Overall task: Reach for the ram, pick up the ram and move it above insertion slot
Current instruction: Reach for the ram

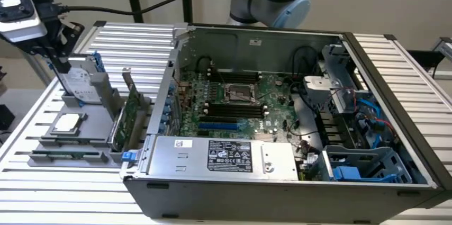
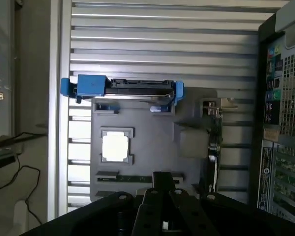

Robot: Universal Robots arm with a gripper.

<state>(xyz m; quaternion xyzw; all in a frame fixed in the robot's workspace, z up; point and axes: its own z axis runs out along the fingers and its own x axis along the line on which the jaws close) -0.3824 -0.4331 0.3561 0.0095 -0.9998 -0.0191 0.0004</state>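
Observation:
The ram (image 1: 67,156) is a thin green strip lying in the front groove of a grey holder (image 1: 95,140) on the exterior view's left. In the wrist view the ram (image 2: 123,180) runs across the holder's edge nearest the fingers. My gripper (image 1: 62,66) hangs high over the far end of the holder, well above the ram and apart from it. Its fingers (image 2: 160,178) are shut with nothing between them. The black insertion slots (image 1: 233,110) sit on the motherboard inside the open computer case (image 1: 297,193).
On the holder stand a hard drive in a blue bracket (image 1: 79,83), a silver processor (image 1: 67,123) and a wider green expansion card (image 1: 127,122). The case wall (image 1: 164,103) rises right beside the holder. Ribbed metal table (image 1: 42,198) lies all around.

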